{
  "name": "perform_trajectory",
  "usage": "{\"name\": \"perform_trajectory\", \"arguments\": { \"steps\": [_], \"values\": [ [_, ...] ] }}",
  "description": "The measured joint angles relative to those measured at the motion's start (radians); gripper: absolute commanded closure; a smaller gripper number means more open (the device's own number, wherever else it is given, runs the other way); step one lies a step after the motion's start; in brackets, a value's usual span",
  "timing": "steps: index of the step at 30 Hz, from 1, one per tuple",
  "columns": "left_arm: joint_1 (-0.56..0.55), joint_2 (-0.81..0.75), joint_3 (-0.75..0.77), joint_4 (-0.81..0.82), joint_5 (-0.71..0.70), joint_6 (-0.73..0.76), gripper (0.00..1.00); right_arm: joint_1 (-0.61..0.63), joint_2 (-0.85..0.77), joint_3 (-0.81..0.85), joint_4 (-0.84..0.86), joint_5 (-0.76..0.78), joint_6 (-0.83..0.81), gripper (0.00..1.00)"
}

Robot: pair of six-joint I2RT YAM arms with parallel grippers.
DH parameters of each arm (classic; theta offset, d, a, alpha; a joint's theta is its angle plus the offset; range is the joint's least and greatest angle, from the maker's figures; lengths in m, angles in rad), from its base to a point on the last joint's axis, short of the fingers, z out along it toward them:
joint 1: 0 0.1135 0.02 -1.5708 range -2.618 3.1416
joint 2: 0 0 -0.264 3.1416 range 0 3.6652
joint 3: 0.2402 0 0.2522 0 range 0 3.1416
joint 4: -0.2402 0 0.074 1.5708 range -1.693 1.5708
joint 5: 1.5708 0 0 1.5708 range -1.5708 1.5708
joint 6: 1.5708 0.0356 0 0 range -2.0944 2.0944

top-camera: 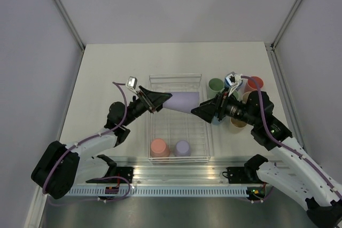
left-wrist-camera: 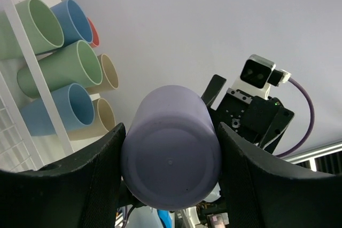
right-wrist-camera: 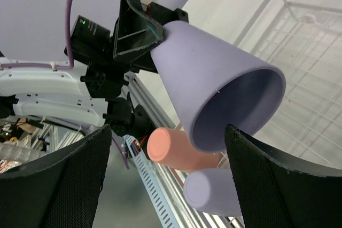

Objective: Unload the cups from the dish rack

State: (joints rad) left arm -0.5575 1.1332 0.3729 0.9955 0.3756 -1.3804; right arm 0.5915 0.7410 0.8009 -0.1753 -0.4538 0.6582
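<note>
Handover geometry: lavender cup [top-camera: 184,101] is gripped at its base by left gripper [top-camera: 159,100], axis horizontal above dish rack [top-camera: 209,134], mouth aimed at nearby right gripper [top-camera: 202,110], jaws spread wide.

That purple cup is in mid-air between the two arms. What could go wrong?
The lavender cup hangs sideways over the dish rack, pinched only at its base by the left fingers. If they slip before the open right fingers take it, it could drop into the rack. The right arm might knock the unloaded cups beside it.
</note>
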Motion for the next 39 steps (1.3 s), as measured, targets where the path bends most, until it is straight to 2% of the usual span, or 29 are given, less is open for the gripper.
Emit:
{"name": "perform_trajectory", "arguments": {
  "steps": [8,9,11,12,14,15,16,17,18,19,21,22,26,30,34,37,39],
  "values": [
    [-0.068,0.147,0.028,0.105,0.026,-0.056,0.98,0.0,0.08,-0.086,0.158,-0.111,0.068,0.39],
    [-0.077,0.164,0.037,0.121,0.027,-0.063,0.98,-0.001,0.083,-0.088,0.163,-0.117,0.071,0.47],
    [-0.095,0.199,0.06,0.168,0.027,-0.079,0.98,-0.003,0.084,-0.091,0.172,-0.124,0.075,0.57],
    [-0.101,0.212,0.069,0.19,0.027,-0.088,0.98,-0.003,0.084,-0.092,0.176,-0.126,0.075,0.7],
    [-0.108,0.227,0.076,0.238,0.028,-0.106,0.98,-0.004,0.082,-0.092,0.18,-0.126,0.074,0.82],
    [-0.108,0.231,0.076,0.246,0.027,-0.117,0.96,-0.005,0.081,-0.092,0.191,-0.131,0.073,0.92],
    [-0.108,0.237,0.076,0.257,0.028,-0.137,0.87,-0.005,0.078,-0.091,0.201,-0.132,0.068,0.95],
    [-0.108,0.241,0.076,0.266,0.028,-0.154,0.73,-0.005,0.074,-0.09,0.212,-0.131,0.06,0.97],
    [-0.111,0.246,0.076,0.273,0.029,-0.166,0.42,-0.005,0.069,-0.09,0.217,-0.129,0.053,0.99],
    [-0.112,0.248,0.076,0.278,0.029,-0.173,0.27,-0.005,0.066,-0.09,0.218,-0.126,0.049,0.99],
    [-0.112,0.249,0.076,0.277,0.031,-0.172,0.05,-0.005,0.063,-0.084,0.209,-0.116,0.043,0.99],
    [-0.112,0.249,0.076,0.278,0.032,-0.168,0.0,-0.004,0.063,-0.078,0.193,-0.105,0.035,0.99],
    [-0.108,0.248,0.076,0.253,0.039,-0.151,0.0,0.0,0.061,-0.03,0.079,-0.043,-0.011,0.99],
    [-0.076,0.2,0.075,0.12,0.042,-0.083,0.0,0.0,0.063,0.094,-0.142,0.157,-0.092,0.99],
    [-0.055,0.086,0.099,-0.152,0.036,0.071,0.0,0.0,0.091,0.263,-0.379,0.52,-0.144,0.99],
    [-0.056,0.032,0.199,-0.407,0.025,0.231,0.0,-0.006,0.156,0.406,-0.574,0.869,-0.126,0.99],
    [-0.056,0.017,0.29,-0.565,0.023,0.346,0.0,-0.048,0.209,0.488,-0.693,1.049,-0.1,0.99]
  ]
}}
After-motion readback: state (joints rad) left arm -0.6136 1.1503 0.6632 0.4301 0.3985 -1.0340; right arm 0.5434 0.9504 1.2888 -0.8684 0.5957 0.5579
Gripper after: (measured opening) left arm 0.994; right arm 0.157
